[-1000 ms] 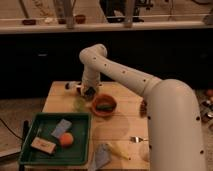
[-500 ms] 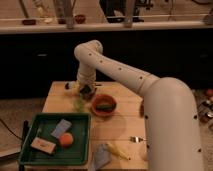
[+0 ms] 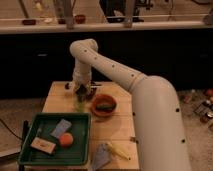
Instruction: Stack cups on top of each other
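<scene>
A pale green translucent cup [image 3: 80,103] stands upright on the wooden table [image 3: 117,131], near its back left. My gripper [image 3: 81,92] hangs straight down from the white arm [image 3: 115,70], right above this cup and very close to its rim. A small dark object [image 3: 66,86] sits at the table's back left edge; I cannot tell whether it is the metal tumbler. Dark shapes at the gripper hide whatever is between it and the cup.
An orange bowl [image 3: 104,105] with something dark inside stands right of the cup. A green tray [image 3: 30,131] at the front left holds an orange ball [image 3: 66,139], a grey-blue card [image 3: 61,128] and a tan block [image 3: 43,145]. A yellow item [image 3: 118,150] and grey cloth [image 3: 101,156] lie at the front.
The arm has moved slightly left, and the gripper now sits over the pale green cup. The bowl and tray have not moved.
</scene>
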`<control>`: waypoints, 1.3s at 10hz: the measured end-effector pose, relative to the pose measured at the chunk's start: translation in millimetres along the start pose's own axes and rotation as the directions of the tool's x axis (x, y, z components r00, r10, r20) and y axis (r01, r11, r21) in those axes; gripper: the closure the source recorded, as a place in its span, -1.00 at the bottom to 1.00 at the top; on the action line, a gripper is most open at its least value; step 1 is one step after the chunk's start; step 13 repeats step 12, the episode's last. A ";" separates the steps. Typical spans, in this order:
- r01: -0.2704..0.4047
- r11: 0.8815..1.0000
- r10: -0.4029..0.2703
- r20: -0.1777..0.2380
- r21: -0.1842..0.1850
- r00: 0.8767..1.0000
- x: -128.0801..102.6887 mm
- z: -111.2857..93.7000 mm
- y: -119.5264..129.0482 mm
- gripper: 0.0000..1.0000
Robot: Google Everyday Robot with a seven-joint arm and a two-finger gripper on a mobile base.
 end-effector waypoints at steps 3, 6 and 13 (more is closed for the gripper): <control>0.012 1.000 -0.012 0.031 -0.010 0.999 -0.4 6.7 -6.8 1.00; 0.004 1.000 -0.003 0.051 -0.027 0.999 0.3 14.9 -10.8 1.00; -0.040 0.999 0.041 0.050 -0.027 0.998 2.8 27.7 -8.1 1.00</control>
